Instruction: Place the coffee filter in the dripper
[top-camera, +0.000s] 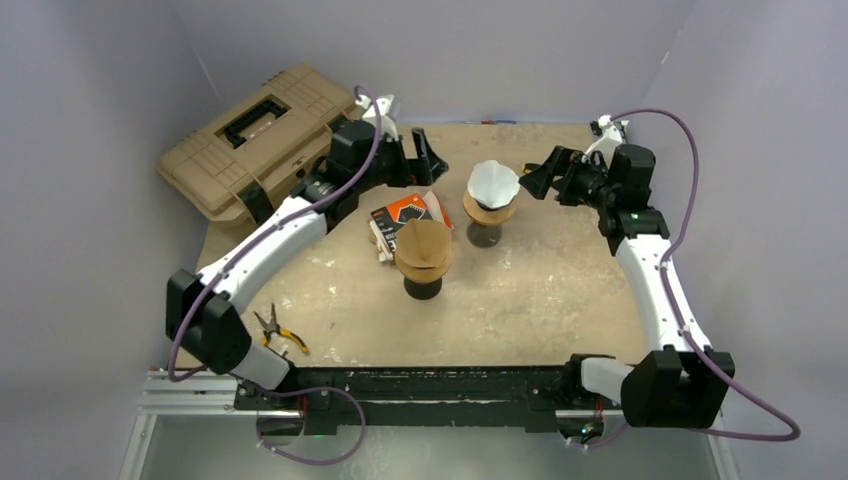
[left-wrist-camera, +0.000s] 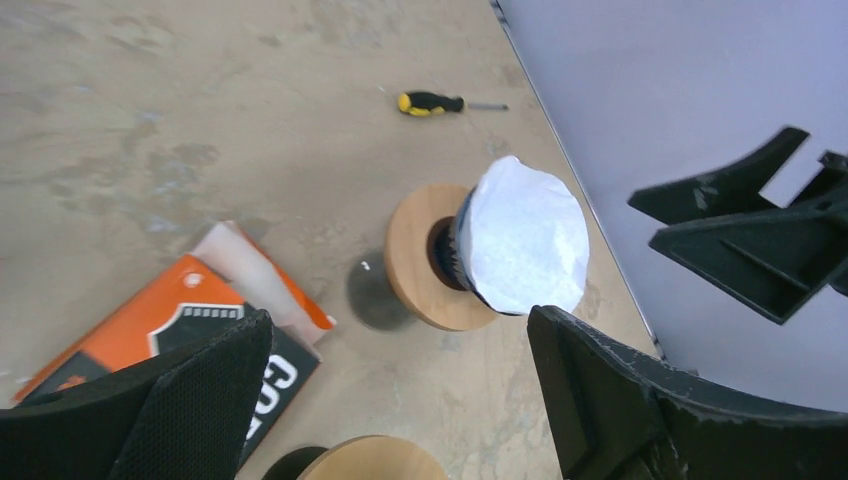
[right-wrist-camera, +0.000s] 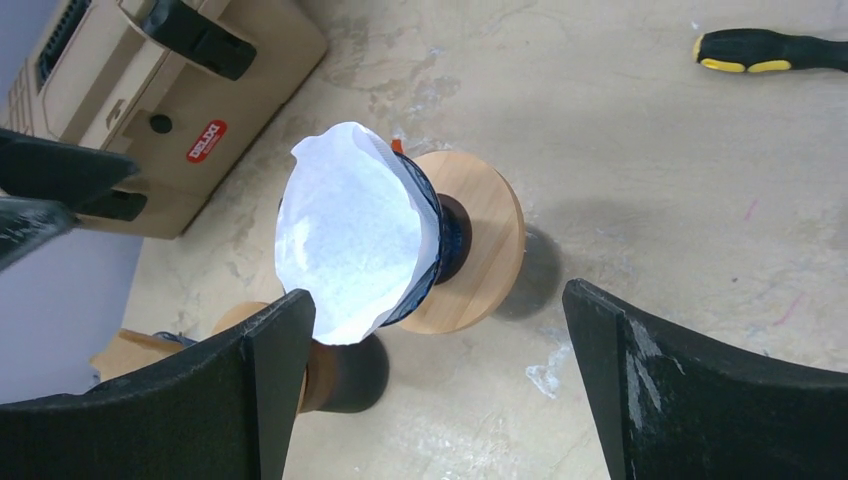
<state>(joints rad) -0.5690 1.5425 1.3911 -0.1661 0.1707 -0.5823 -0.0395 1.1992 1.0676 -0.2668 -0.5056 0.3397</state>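
The white paper coffee filter (top-camera: 494, 182) sits opened inside the dark dripper (right-wrist-camera: 432, 232), which rests on a round wooden collar (top-camera: 489, 212) at the table's back middle. The filter also shows in the left wrist view (left-wrist-camera: 520, 235) and the right wrist view (right-wrist-camera: 348, 240). My left gripper (top-camera: 424, 166) is open and empty, left of the dripper and apart from it; its fingers (left-wrist-camera: 180, 400) frame the table in its own view. My right gripper (top-camera: 532, 180) is open and empty, just right of the filter; both fingers show in its own view.
A second wooden-topped stand (top-camera: 424, 247) with a dark base stands in front of the dripper. An orange and black packet (top-camera: 404, 214) lies behind it. A tan toolbox (top-camera: 255, 135) sits at back left. Pliers (top-camera: 281, 335) lie at front left. A yellow-black screwdriver (left-wrist-camera: 430, 102) lies by the back wall.
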